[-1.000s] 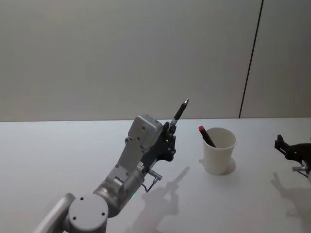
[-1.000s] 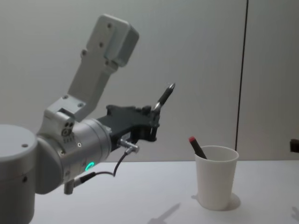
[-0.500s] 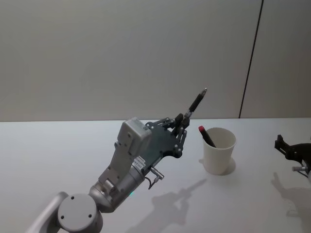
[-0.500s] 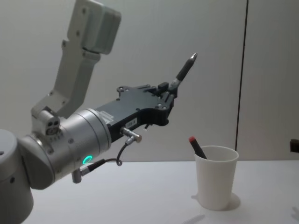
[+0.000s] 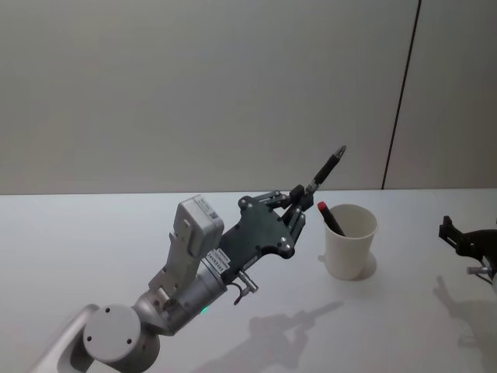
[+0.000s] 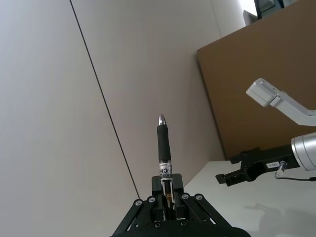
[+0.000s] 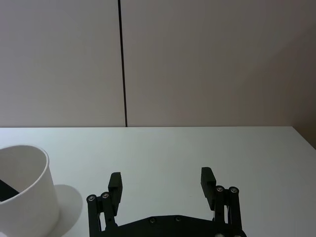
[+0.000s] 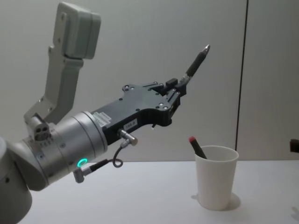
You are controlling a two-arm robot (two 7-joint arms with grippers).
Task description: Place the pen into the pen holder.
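Pen (image 5: 326, 167), slim and dark, angled over matte white surface (image 5: 78, 233), clenched in jaws of left gripper (image 5: 297, 196); tapered paper pen holder (image 5: 349, 242) to its right; right gripper (image 7: 162, 180) jaws released.

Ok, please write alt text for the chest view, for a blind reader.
The left gripper, above and left of a white tapered paper cup, is shut on a black silver-tipped pen pointing up and right. A dark red-ended pen leans inside the cup. The right gripper sits at the right edge.
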